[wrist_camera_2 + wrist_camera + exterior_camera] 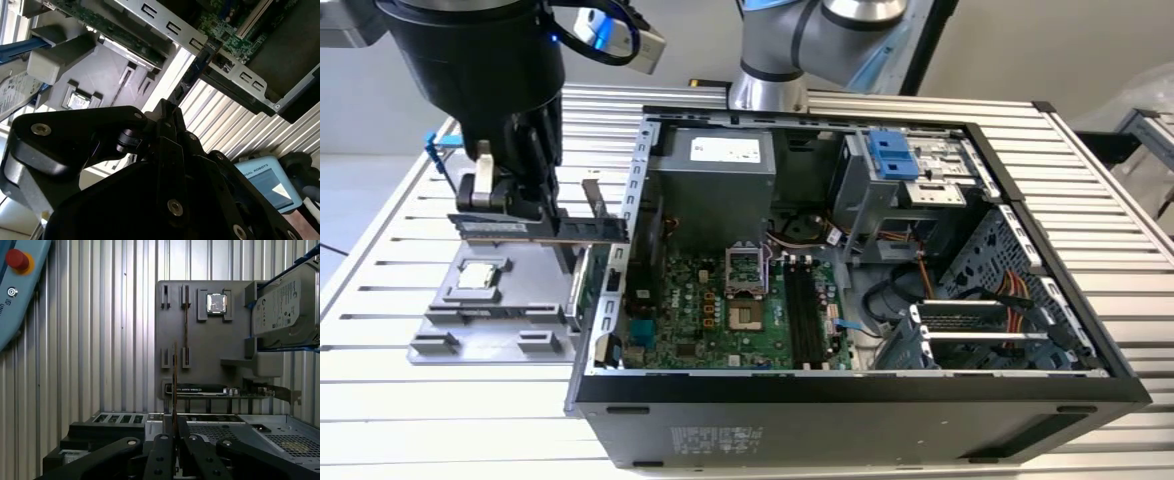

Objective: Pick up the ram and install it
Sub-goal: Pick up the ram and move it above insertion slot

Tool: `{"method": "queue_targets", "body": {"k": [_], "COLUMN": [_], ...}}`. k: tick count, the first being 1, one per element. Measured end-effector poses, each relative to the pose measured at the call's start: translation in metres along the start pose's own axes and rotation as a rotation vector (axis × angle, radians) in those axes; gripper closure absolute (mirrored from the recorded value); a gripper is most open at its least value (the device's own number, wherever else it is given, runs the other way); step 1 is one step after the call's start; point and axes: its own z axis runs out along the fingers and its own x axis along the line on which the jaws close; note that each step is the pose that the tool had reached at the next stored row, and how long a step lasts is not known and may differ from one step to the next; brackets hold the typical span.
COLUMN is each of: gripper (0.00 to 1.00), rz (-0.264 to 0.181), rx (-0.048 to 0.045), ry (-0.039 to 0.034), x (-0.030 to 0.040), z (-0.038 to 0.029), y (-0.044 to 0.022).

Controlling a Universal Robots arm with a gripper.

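Note:
My gripper (500, 205) is shut on the ram (500, 228), a thin stick held level above the grey holder tray (447, 345) at the exterior view's left, outside the open computer case (854, 395). In the first wrist view the ram (174, 385) is edge-on, rising from between the black fingers (161, 455) of the gripper (175, 440) over the tray (210, 365). In the second wrist view the ram (197, 67) sticks out past the gripper body. The motherboard's long black memory slots (803, 310) lie inside the case, to the exterior view's right of the gripper.
The tray carries a square silver processor (480, 272) (217, 303), a dark expansion card (200, 389) at its case side and a hard drive (285, 300) in a blue frame. The case wall (630, 200) stands between tray and motherboard. A blue teach pendant (20, 285) lies on the slatted table.

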Motion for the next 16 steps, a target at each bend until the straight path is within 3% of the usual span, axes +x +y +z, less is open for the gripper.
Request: {"method": "queue_targets", "body": {"k": [16], "gripper": [1.0], "rz": [0.0], "rx": [-0.0007], "ry": [-0.0001], "x": [-0.0001], "z": [-0.0006], "y": [-0.0127]}}
